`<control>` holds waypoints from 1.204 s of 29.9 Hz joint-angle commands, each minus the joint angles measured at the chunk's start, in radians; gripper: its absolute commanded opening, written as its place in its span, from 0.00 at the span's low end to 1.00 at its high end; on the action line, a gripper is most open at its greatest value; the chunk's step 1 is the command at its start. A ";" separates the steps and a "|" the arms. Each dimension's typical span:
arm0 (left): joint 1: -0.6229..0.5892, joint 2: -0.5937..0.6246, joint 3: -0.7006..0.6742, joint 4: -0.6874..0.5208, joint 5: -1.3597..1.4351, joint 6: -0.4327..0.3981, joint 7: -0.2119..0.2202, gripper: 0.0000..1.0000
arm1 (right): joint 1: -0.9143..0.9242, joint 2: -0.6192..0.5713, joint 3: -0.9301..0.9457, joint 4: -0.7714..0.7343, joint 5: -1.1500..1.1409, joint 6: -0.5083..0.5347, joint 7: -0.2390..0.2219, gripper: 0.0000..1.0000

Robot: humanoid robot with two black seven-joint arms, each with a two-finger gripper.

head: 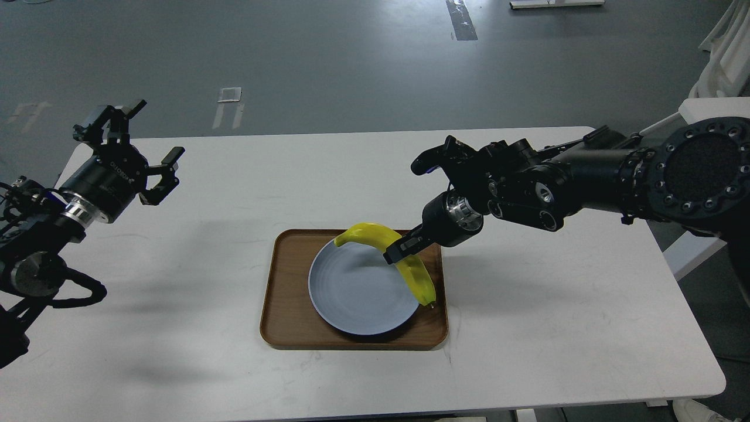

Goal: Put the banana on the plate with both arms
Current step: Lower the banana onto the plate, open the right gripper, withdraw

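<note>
The yellow banana (387, 249) is held by its middle over the far right rim of the pale blue-grey plate (357, 293). Its greenish stem end points left and its dark tip hangs down at the plate's right edge. My right gripper (400, 247) comes in from the right and is shut on the banana. My left gripper (140, 146) is open and empty, raised above the table's far left corner, well away from the plate.
The plate sits in a rectangular brown wooden tray (287, 316) at the middle front of the white table (527, 328). The table's edges lie at the front and right; grey floor lies beyond the far edge.
</note>
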 commanded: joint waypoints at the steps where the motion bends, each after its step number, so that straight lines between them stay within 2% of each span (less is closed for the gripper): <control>1: 0.000 0.000 0.000 0.000 0.000 0.000 0.000 0.98 | -0.001 0.000 0.001 0.001 0.041 0.000 0.000 0.36; 3: 0.000 0.000 0.000 0.000 0.000 0.000 0.000 0.98 | -0.001 0.000 0.001 0.001 0.058 0.000 0.000 0.37; 4: 0.000 0.000 0.000 0.000 0.000 0.000 0.000 0.98 | -0.001 0.000 0.001 0.001 0.068 0.000 0.000 0.43; 6: 0.000 0.000 0.000 0.000 0.000 0.000 0.000 0.98 | -0.002 0.000 0.001 0.000 0.074 0.000 0.000 0.47; 9: 0.000 0.000 0.000 0.000 0.000 0.000 0.000 0.98 | -0.001 0.000 0.001 0.000 0.078 0.000 0.000 0.49; 11: 0.000 0.002 0.000 0.000 0.000 0.000 0.000 0.98 | -0.001 0.000 0.001 -0.002 0.084 0.000 0.000 0.57; 13: 0.000 0.003 0.000 0.000 0.000 0.000 0.000 0.98 | -0.002 0.000 0.001 -0.002 0.097 0.000 0.000 0.73; 15: 0.000 0.003 0.000 0.000 0.000 0.000 0.000 0.98 | -0.001 0.000 0.001 -0.002 0.101 0.000 0.000 0.84; 16: 0.000 0.003 0.000 0.000 0.000 0.000 0.000 0.98 | -0.001 0.000 0.001 -0.002 0.105 0.000 0.000 0.93; 21: 0.000 0.005 0.000 0.000 0.000 0.000 0.000 0.98 | 0.001 0.000 0.018 -0.010 0.131 -0.004 0.000 0.96; 24: 0.000 0.002 0.000 0.000 0.000 0.000 0.000 0.98 | -0.002 -0.020 0.130 -0.028 0.206 -0.014 0.000 0.97; 27: 0.001 -0.004 0.000 0.000 0.000 0.000 0.000 0.98 | -0.066 -0.156 0.310 -0.026 0.316 -0.015 0.000 0.97; 28: 0.001 -0.004 0.000 0.000 0.000 0.000 0.000 0.98 | -0.066 -0.157 0.311 -0.026 0.317 -0.015 0.000 0.97; 33: 0.009 -0.030 0.002 0.002 0.002 0.000 -0.001 0.98 | -0.320 -0.351 0.671 -0.019 0.415 -0.017 0.000 0.97; 34: 0.009 -0.030 0.002 0.002 0.002 0.000 -0.001 0.98 | -0.321 -0.351 0.672 -0.019 0.415 -0.017 0.000 0.97; 36: 0.009 -0.050 0.002 0.008 0.002 0.000 -0.001 0.98 | -0.451 -0.408 0.815 -0.019 0.447 -0.012 0.000 0.98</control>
